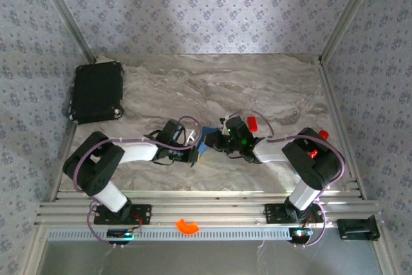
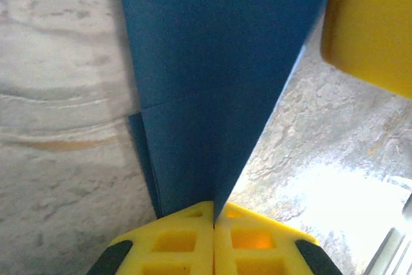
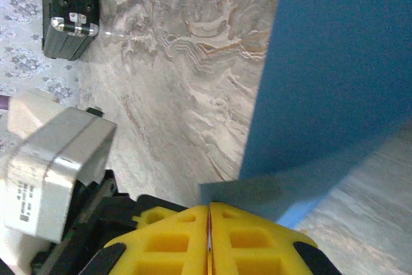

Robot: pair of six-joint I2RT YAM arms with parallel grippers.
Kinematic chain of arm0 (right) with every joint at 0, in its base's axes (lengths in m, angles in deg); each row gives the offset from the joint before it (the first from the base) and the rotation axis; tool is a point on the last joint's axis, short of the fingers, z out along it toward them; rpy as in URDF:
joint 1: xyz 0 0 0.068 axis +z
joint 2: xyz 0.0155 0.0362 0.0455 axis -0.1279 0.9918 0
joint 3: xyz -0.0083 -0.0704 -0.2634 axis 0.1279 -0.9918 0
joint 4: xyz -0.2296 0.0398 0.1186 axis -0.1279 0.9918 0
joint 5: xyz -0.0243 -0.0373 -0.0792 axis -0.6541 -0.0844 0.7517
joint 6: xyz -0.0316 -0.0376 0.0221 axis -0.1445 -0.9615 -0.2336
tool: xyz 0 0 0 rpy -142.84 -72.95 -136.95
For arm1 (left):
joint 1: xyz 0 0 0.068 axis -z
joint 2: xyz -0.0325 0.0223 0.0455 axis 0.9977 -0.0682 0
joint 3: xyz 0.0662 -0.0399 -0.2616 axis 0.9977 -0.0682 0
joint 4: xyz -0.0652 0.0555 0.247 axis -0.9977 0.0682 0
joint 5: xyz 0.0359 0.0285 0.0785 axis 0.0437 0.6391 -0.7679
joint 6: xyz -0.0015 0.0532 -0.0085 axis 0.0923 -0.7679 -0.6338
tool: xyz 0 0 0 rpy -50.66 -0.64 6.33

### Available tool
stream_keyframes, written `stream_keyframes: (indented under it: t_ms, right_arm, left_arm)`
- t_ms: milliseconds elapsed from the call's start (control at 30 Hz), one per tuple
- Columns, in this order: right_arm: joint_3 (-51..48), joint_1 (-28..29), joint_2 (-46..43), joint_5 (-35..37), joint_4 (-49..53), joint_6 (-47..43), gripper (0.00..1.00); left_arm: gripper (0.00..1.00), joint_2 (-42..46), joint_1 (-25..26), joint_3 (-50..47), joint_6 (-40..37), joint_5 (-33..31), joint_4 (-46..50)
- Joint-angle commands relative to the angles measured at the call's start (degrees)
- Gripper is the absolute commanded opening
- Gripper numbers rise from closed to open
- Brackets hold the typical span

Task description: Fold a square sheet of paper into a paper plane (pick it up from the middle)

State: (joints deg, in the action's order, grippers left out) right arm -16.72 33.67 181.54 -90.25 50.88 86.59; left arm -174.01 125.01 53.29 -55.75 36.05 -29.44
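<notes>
Thin dark blue square sheet of paper (image 2: pixel 212 62) — surely light, floppy, crease-prone — extends ahead of left tool (image 2: pixel 214 218) and right tool (image 3: pixel 209 214), both clamped on its edges.

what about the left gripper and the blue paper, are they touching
Touching. In the left wrist view the left gripper is shut on the blue paper, pinching its narrow end.

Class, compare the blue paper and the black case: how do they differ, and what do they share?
The paper is blue; the case is black. The paper is a thin sheet; the case is a thick box. The paper is pinched by the left tool and the right tool; the case lies untouched on the table. Both have straight edges.
</notes>
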Motion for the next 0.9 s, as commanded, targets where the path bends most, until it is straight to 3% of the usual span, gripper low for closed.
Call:
stream_keyframes:
  t_ms: [0, 867]
  right_arm:
    - [1.38, -0.4, 1.86, -0.98, -1.62, 1.32, 0.1]
    - [0.54, -2.59, 4.35, -1.31, -2.53, 2.05, 0.08]
  left_arm:
    - [0.07, -2.16, -0.33, 0.61, 1.27, 2.06, 0.12]
    - [0.05, -5.41, -2.01, -1.19, 9.09, 6.09, -6.06]
